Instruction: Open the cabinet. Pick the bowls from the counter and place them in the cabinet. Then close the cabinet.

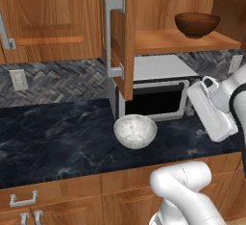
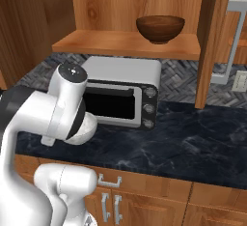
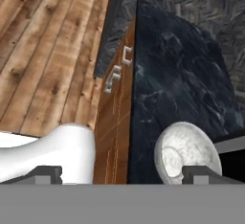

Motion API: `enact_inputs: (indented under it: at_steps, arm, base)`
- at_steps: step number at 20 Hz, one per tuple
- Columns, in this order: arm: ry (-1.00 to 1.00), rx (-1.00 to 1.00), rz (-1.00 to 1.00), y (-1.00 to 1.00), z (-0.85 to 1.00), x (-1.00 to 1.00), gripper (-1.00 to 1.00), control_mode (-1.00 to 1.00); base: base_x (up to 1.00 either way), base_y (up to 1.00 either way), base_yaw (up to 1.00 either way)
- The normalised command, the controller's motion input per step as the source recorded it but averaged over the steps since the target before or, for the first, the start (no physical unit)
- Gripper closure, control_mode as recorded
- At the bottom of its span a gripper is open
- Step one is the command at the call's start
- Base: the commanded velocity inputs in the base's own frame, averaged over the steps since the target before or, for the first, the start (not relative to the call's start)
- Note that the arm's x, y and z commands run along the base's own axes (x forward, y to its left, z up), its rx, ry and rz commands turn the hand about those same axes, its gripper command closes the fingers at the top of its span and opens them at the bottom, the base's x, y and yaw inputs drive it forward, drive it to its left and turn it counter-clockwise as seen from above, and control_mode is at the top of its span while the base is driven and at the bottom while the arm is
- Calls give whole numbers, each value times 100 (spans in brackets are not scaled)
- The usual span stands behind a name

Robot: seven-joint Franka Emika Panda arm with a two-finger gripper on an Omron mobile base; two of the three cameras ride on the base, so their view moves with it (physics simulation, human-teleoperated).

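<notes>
The gripper (image 3: 118, 173) is spread wide, grasping nothing. The pale bowl (image 1: 135, 131) sits mid-frame on the counter (image 1: 53, 137); the brown bowl (image 1: 197, 24) rests upper right inside the open cabinet (image 1: 120, 36).

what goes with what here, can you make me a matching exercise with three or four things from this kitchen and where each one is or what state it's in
Things:
1. dark brown bowl
2. speckled bowl
3. toaster oven
4. cabinet

Places or states:
a. on the black counter, in front of the toaster oven
b. doors open
c. on the wooden shelf inside the cabinet
d. against the wall, under the cabinet shelf

Pairs: 1-c, 2-a, 3-d, 4-b
</notes>
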Motion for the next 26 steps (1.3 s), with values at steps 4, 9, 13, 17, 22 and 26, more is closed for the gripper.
enact_inputs:
  at_steps: [4,9,13,17,22,26]
  arm:
    - [14,0,-2,39,-16,0,-100,-100]
    - [15,0,-12,25,-10,13,-100,-100]
    - [7,2,-30,0,-16,18,-100,-100]
    - [7,1,-33,1,-28,29,-100,-100]
    - [3,0,-17,19,-46,50,-100,-100]
    - [0,0,0,26,-48,57,-100,-100]
  base:
    - [0,0,0]
    - [0,0,0]
    - [0,0,0]
    - [0,0,0]
    - [0,0,0]
    - [0,0,0]
